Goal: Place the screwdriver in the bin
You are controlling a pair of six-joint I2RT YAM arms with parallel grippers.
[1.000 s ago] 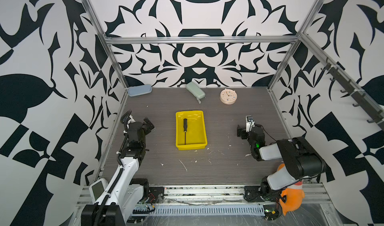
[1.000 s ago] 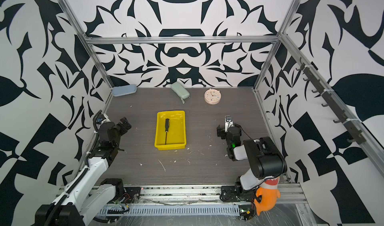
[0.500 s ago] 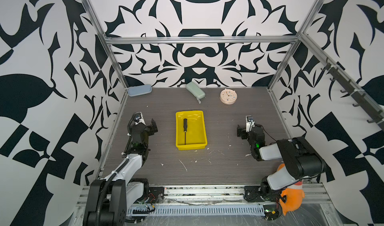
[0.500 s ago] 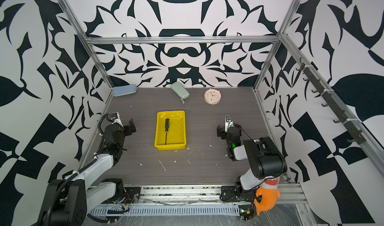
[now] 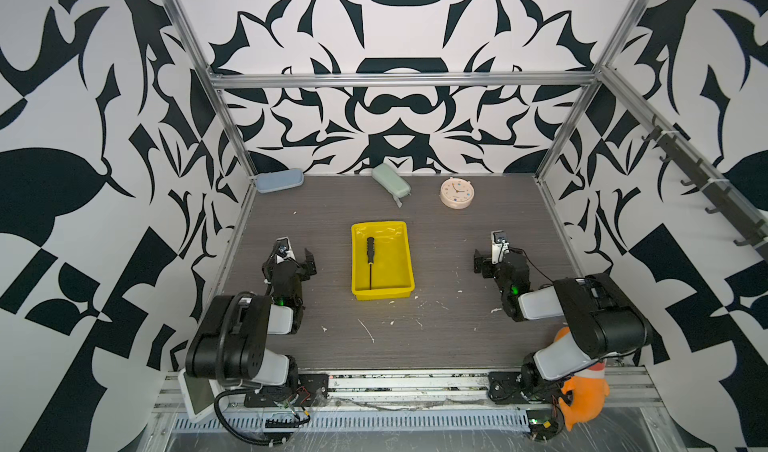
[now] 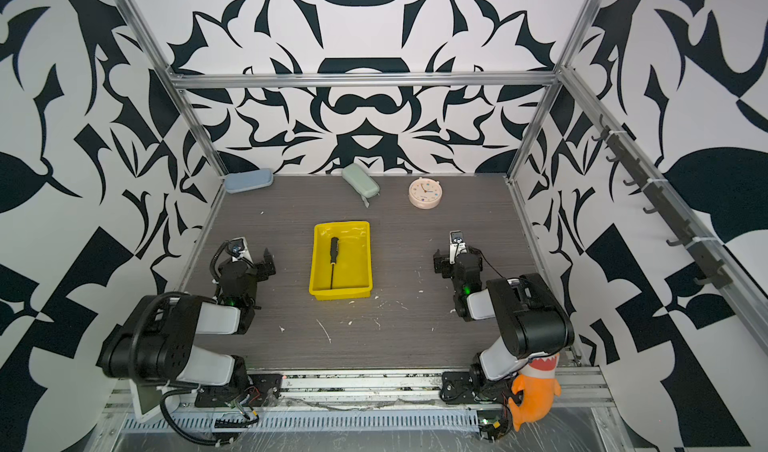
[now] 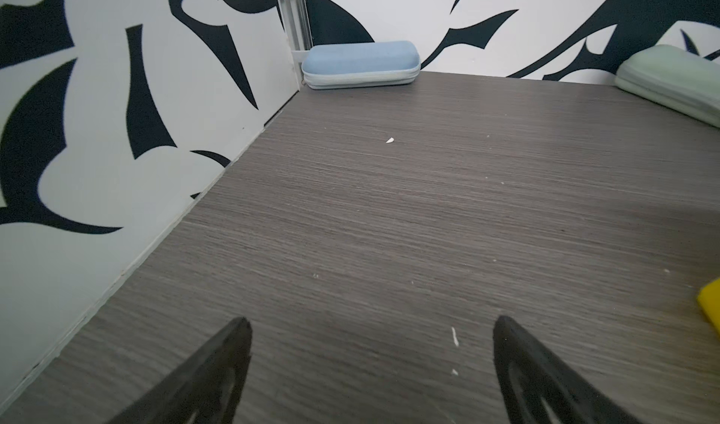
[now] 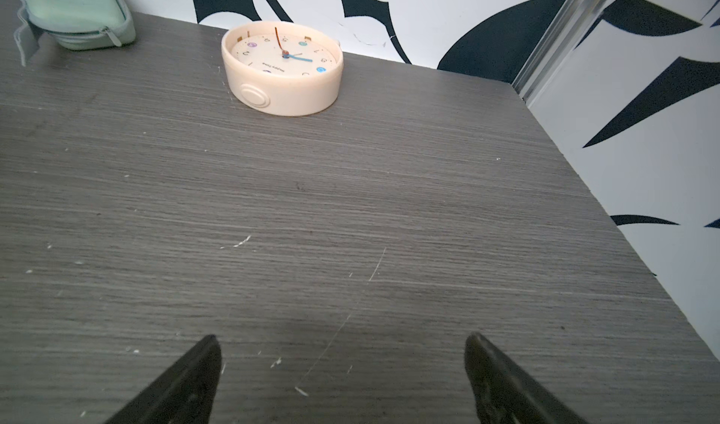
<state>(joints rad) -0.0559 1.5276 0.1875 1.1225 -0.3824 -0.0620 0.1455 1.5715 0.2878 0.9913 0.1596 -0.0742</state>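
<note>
Screwdriver lying flat inside bin, handle at far end, shaft tip near front wall. Same spot as a second ago. Collar too small to make out from the top views. Wrist views miss screwdriver entirely: left one catches only a yellow corner of bin at frame edge, and green case is cut off. Left tool fingers wide apart, nothing between them, low over bench. Right tool also spread and empty, hasn't budged. Left arm folded back toward its base since earlier.
</note>
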